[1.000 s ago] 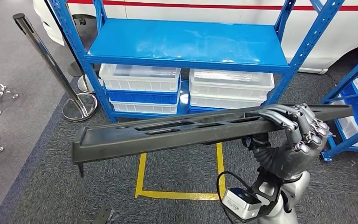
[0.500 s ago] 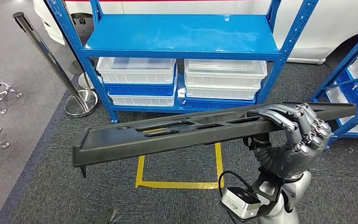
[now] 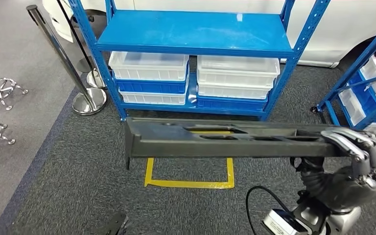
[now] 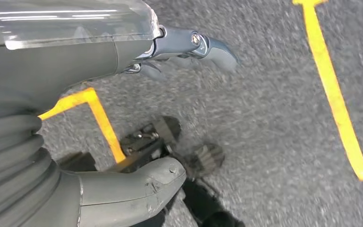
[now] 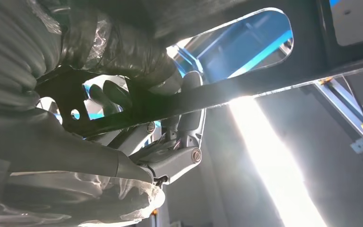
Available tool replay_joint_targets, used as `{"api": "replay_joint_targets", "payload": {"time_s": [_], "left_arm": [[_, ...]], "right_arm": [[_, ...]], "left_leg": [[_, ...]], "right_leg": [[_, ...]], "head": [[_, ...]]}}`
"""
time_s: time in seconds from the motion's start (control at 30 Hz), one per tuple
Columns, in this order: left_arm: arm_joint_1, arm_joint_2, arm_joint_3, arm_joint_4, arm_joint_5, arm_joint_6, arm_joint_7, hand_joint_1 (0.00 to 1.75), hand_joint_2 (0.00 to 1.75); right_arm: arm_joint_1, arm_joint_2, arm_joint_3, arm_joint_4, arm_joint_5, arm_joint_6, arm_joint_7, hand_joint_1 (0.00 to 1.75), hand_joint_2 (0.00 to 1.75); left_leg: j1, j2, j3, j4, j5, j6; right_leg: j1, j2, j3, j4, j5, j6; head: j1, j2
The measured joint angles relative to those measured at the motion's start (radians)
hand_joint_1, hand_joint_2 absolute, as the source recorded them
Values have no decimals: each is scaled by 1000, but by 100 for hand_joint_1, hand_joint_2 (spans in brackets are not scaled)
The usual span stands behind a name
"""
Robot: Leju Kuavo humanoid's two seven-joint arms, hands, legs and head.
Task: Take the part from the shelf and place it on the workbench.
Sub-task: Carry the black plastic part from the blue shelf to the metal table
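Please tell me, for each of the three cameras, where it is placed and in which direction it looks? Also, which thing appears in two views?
Head view: high on the body, looking forward and down at the blue shelf and carpet; the right hand grips a long black part.
Left wrist view: behind the hanging left hand, looking down at carpet and yellow floor tape.
Right wrist view: behind the right hand, looking up along the part's underside.
Shared: head and right wrist views both show the part in the right hand.

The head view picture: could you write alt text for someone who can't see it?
The robot's right hand grips one end of a long black part, held level above grey carpet and a yellow floor outline. Behind it stands a blue shelf with white bins underneath; chrome posts stand to the left.
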Motion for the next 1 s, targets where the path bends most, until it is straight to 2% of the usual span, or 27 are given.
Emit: {"api": "replay_joint_targets", "payload": {"time_s": [0.07,0.1,0.13,0.17,0.2,0.23,0.27,0.3,0.33,0.4,0.43,0.47,0.5,0.57,0.6,0.63,0.67,0.7,0.73,0.77,0.8,0.83,0.87,0.93,0.97,1.0], "left_arm": [[1,0,-5,0,3,0,2,0,175],[3,1,-6,0,5,1,3,0,175],[6,1,-7,0,9,3,3,0,175],[9,1,-8,0,15,8,4,0,175],[12,1,-8,0,23,15,4,0,175],[16,0,-8,0,30,23,5,0,175],[20,-1,-8,0,35,31,5,0,175],[24,-3,-7,0,40,37,4,0,175],[27,-5,-7,0,43,42,4,0,175],[32,-9,-7,0,49,49,2,0,175],[33,-9,-7,0,52,51,2,0,175],[34,-10,-7,0,54,53,2,0,175],[34,-10,-6,0,56,54,2,0,175],[34,-10,-6,0,58,56,3,0,175],[35,-10,-5,0,59,56,3,0,175],[35,-10,-4,0,60,57,3,0,175],[35,-10,-3,0,60,58,4,0,175],[35,-9,-2,0,61,59,4,0,175],[34,-8,-1,0,61,60,4,0,175],[32,-5,0,-1,62,61,4,0,175],[28,-2,1,-1,63,62,4,0,175],[26,0,1,-1,64,64,4,0,175],[25,1,2,-1,64,64,5,0,175],[26,2,2,-1,64,65,6,0,175],[26,2,2,-1,64,65,7,0,175],[26,2,2,-1,63,65,7,0,175]], "right_arm": [[11,2,-13,-4,-15,0,-7,175,175],[17,3,-18,-4,-21,0,-9,175,175],[22,4,-21,-4,-28,0,-10,175,175],[26,4,-24,-4,-34,0,-11,175,175],[28,4,-25,-4,-41,0,-11,175,175],[29,4,-26,-4,-48,0,-11,175,175],[29,4,-28,-4,-54,0,-11,175,175],[29,4,-29,-3,-60,0,-11,175,175],[29,4,-31,-2,-65,0,-12,175,175],[27,4,-33,4,-76,0,-12,175,175],[24,4,-34,8,-81,0,-12,175,175],[20,4,-34,13,-85,1,-12,175,175],[16,4,-34,19,-90,1,-12,175,175],[10,4,-34,31,-97,2,-12,175,175],[8,4,-35,38,-100,2,-12,175,175],[8,4,-35,43,-102,2,-12,175,175],[8,3,-35,48,-104,2,-12,175,175],[8,3,-35,52,-104,2,-12,175,175],[8,3,-35,55,-104,2,-12,175,175],[7,3,-35,58,-104,2,-12,175,175],[6,3,-36,61,-105,2,-12,175,175],[5,3,-37,63,-106,2,-12,175,175],[3,3,-38,65,-107,2,-12,175,175],[0,3,-39,69,-111,2,-12,175,175],[-3,3,-40,71,-112,2,-12,175,175],[-6,3,-41,72,-112,2,-12,175,175]], "left_leg": [[-2,2,-26,1,20,6],[-2,2,-41,4,30,4],[-2,3,-57,8,38,2],[-1,3,-74,14,47,-1],[0,3,-91,22,54,-5],[1,3,-108,32,60,-10],[0,3,-123,42,64,-15],[0,2,-133,50,69,-21],[-1,1,-140,56,75,-27],[2,0,-147,59,86,-40],[5,-1,-153,66,78,-45],[7,-2,-162,85,54,-50],[9,-3,-175,123,14,-54],[10,-4,-207,239,-80,-57],[9,-4,-216,292,-108,-55],[8,-4,-213,323,-114,-52],[5,-5,-193,322,-99,-46],[0,-5,-156,289,-74,-38],[-9,-5,-104,230,-51,-28],[-17,-5,-50,157,-43,-16],[-24,-4,-6,92,-45,-8],[-29,-4,22,45,-52,0],[-31,-4,33,18,-56,7],[-32,-3,34,-7,-31,17],[-30,-1,31,-20,-14,21],[-27,0,26,-32,3,24]], "right_leg": [[-1,2,-26,112,-94,5],[-3,2,-31,160,-113,8],[-5,2,-25,187,-110,10],[-7,1,-3,183,-88,13],[-11,1,34,147,-63,15],[-14,1,81,90,-54,17],[-13,2,125,28,-58,15],[-12,3,154,-18,-70,12],[-8,4,167,-45,-83,6],[-3,3,160,-53,-77,-12],[-2,1,154,-53,-68,-21],[-2,-1,147,-55,-59,-31],[-1,-2,138,-56,-49,-38],[3,-3,114,-55,-30,-46],[6,-3,99,-55,-19,-48],[9,-3,84,-54,-9,-50],[12,-2,70,-53,1,-50],[13,-2,57,-52,11,-50],[14,-2,47,-52,20,-50],[14,-2,41,-52,28,-48],[12,-4,37,-53,36,-44],[9,-6,35,-55,45,-40],[7,-8,34,-60,55,-34],[3,-9,34,-72,71,-23],[2,-7,30,-69,60,-18],[2,-4,21,-47,30,-13]], "head": [[0,0],[0,0],[0,0],[0,0],[0,0],[0,0],[0,0],[0,0],[0,0],[0,0],[0,0],[0,0],[0,0],[0,0],[0,0],[0,0],[0,0],[0,0],[0,0],[0,0],[0,0],[0,0],[0,0],[0,0],[0,0],[0,0]]}}
